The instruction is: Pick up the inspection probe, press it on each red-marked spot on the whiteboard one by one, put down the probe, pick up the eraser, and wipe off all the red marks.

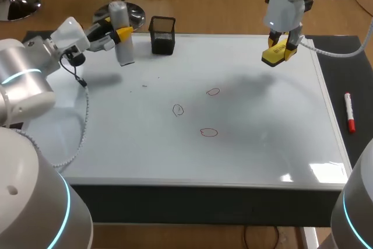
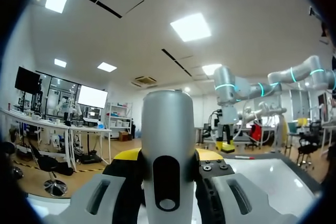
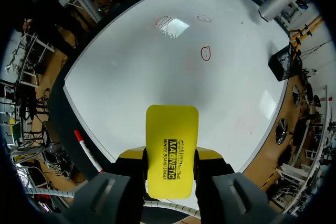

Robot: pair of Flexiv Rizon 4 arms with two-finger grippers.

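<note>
The grey cylindrical inspection probe (image 1: 123,34) is held above the whiteboard's far left corner, my left gripper (image 1: 118,32) shut on it. In the left wrist view the probe (image 2: 167,129) stands upright between the yellow-tipped fingers (image 2: 127,155). My right gripper (image 1: 283,46) hangs over the board's far right part, shut on the yellow eraser (image 1: 275,56). From the right wrist the eraser (image 3: 172,145) sticks out ahead of the fingers, well above the board. Three red ring marks (image 1: 213,91) (image 1: 178,109) (image 1: 208,133) lie around the whiteboard's (image 1: 262,144) middle, also seen beyond the eraser as marks (image 3: 206,53) (image 3: 164,21).
A black mesh pen holder (image 1: 162,35) stands at the board's far edge, just right of the probe. A red marker (image 1: 349,112) lies on the dark table strip right of the board, marker (image 3: 86,150) beside the right gripper.
</note>
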